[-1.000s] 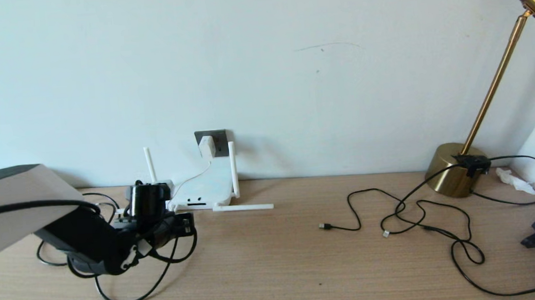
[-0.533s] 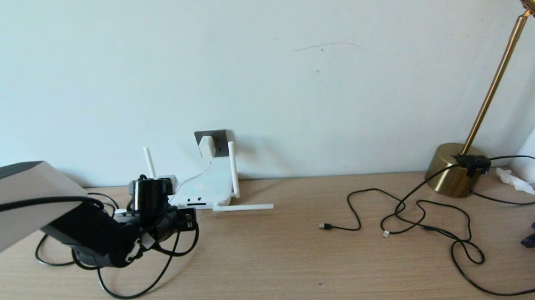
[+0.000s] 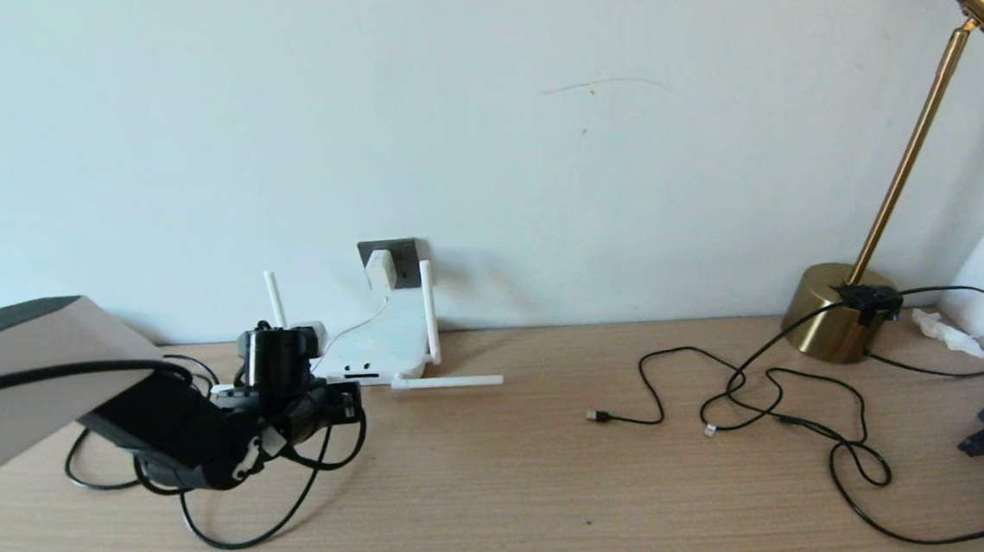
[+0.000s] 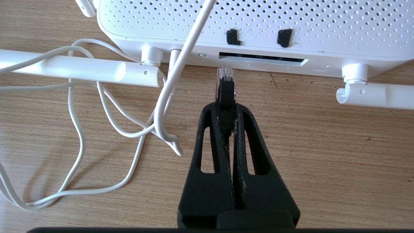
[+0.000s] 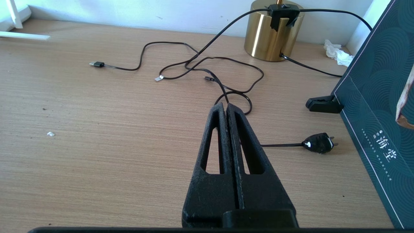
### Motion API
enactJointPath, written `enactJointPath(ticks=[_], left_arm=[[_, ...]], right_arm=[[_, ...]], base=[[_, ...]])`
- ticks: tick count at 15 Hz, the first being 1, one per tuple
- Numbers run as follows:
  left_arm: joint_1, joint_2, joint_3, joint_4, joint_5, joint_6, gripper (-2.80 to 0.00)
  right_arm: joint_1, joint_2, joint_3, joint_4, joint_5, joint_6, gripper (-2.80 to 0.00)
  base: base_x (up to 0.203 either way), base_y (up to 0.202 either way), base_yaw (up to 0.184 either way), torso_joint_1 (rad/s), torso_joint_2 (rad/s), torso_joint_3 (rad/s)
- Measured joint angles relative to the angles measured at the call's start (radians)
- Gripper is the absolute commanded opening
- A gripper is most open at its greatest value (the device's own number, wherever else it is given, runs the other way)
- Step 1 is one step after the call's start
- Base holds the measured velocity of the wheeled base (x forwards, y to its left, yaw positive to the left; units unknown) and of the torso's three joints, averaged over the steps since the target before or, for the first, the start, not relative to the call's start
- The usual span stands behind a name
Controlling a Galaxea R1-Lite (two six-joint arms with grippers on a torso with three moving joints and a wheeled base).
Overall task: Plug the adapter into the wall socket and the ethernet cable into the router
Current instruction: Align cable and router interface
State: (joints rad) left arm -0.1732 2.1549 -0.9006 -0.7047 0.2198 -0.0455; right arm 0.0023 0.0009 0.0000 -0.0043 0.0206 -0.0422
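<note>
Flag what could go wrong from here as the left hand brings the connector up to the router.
1. The ethernet cable connector sits just short of the port slot, near its end; it could butt the router casing and push it back.
2. The left hand pinches only the boot, so the connector may tilt under pressure.
3. The white cord hangs close beside the approach and could snag.
The right hand idles, shut.
</note>
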Motion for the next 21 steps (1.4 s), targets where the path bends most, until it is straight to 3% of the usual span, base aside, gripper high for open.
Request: enactJointPath(ticks=[21], left_arm=[[0.003,0.05,-0.038,-0.007,0.0,-0.002,-2.8]], right_arm=[[0.0,0.0,0.0,0.0,0.0,0.0,-2.8]], base=[[0.0,0.0,0.0,0.0,0.0,0.0]])
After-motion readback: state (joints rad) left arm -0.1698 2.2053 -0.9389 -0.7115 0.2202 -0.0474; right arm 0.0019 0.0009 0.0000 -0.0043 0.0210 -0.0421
